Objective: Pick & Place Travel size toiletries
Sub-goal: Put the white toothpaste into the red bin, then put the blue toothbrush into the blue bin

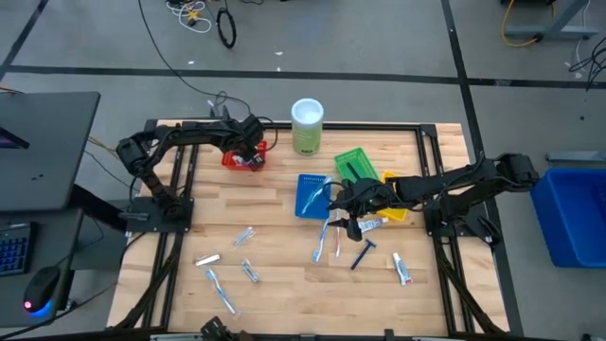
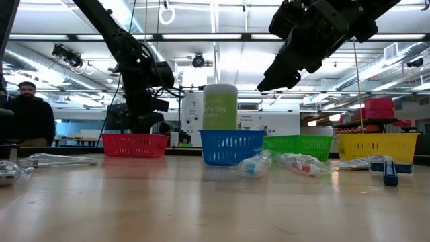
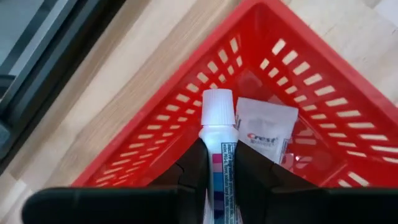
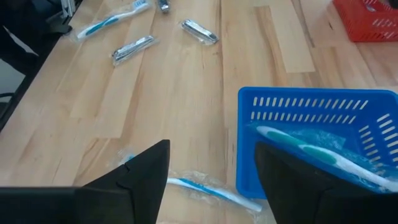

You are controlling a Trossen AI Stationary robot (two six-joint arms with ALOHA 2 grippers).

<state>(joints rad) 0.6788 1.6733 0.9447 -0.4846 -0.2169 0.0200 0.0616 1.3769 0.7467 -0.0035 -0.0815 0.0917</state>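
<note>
My left gripper [image 3: 219,169] hangs over the red basket [image 3: 323,59] at the table's far left [image 1: 242,159] and is shut on a white mini tube [image 3: 218,124]. A white Crest sachet [image 3: 266,132] lies flat inside that basket. My right gripper [image 4: 212,152] is open above the table by the near side of the blue basket [image 4: 311,102], over a wrapped toothbrush [image 4: 205,186] lying on the wood. Another toothbrush [image 4: 305,152] lies in the blue basket. Other toothbrushes [image 1: 327,237], a dark razor [image 1: 364,254], a tube [image 1: 401,268] and wrapped nail clippers lie scattered on the table. My left gripper pinches the mini tube's printed body [image 3: 219,155] between its two fingers. The tube lies along the fingers, and its white cap [image 3: 217,106] sticks out past the fingertips. The fingers point down into the red basket. I cannot tell whether the cap touches the basket's floor.
A green basket [image 1: 355,163] and a yellow basket [image 1: 396,210] sit to the right of the blue one, the yellow partly under my right arm. A tall pale-green canister [image 1: 307,126] stands at the far edge. A person [image 2: 27,114] sits beyond the table.
</note>
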